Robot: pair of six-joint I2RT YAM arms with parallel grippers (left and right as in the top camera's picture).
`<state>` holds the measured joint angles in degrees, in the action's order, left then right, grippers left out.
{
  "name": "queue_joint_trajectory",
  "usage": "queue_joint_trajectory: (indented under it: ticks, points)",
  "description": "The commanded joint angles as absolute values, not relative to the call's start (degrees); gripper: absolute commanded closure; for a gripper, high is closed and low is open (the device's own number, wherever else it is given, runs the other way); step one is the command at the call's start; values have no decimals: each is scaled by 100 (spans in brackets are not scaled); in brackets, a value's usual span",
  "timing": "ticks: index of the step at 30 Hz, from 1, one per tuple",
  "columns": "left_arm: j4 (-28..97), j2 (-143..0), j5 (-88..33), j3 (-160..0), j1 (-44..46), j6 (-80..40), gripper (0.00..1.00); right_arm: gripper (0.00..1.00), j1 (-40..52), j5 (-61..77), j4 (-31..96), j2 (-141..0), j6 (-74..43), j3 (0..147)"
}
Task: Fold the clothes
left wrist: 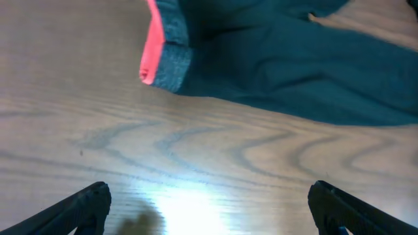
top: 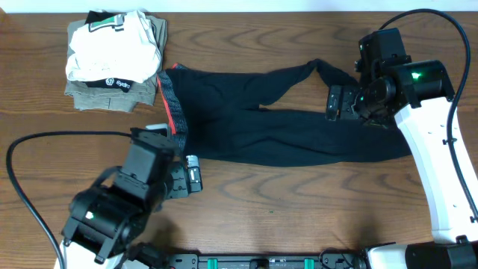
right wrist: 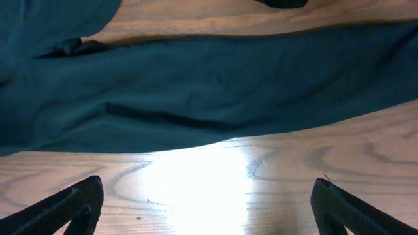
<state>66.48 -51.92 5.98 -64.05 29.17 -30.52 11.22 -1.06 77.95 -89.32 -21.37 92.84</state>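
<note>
The pants (top: 276, 131) lie unfolded lengthwise across the middle of the table (top: 299, 202). They are soft and black. The grey waistband (top: 174, 104), with its bright red lining showing, is at the left end. The two legs run rightward, and the upper leg is creased. A stack of folded garments (top: 112, 60) sits just beyond the waistband.

The left gripper (top: 193, 176) is held high over bare wood, near the lower corner of the waistband, with its fingers (left wrist: 91, 205) spread wide and empty.

The right gripper (top: 334, 102) is positioned over the legs near the cuffs, with its fingers (right wrist: 81, 202) wide apart and gripping nothing.
</note>
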Motion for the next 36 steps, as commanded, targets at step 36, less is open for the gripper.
queue_joint_trajectory:
  ticks: [36]
  points:
    - [4729,-8715,491,-5830,1494,-2757,2,1,1175,-143,7623,-9013,-2051,8431]
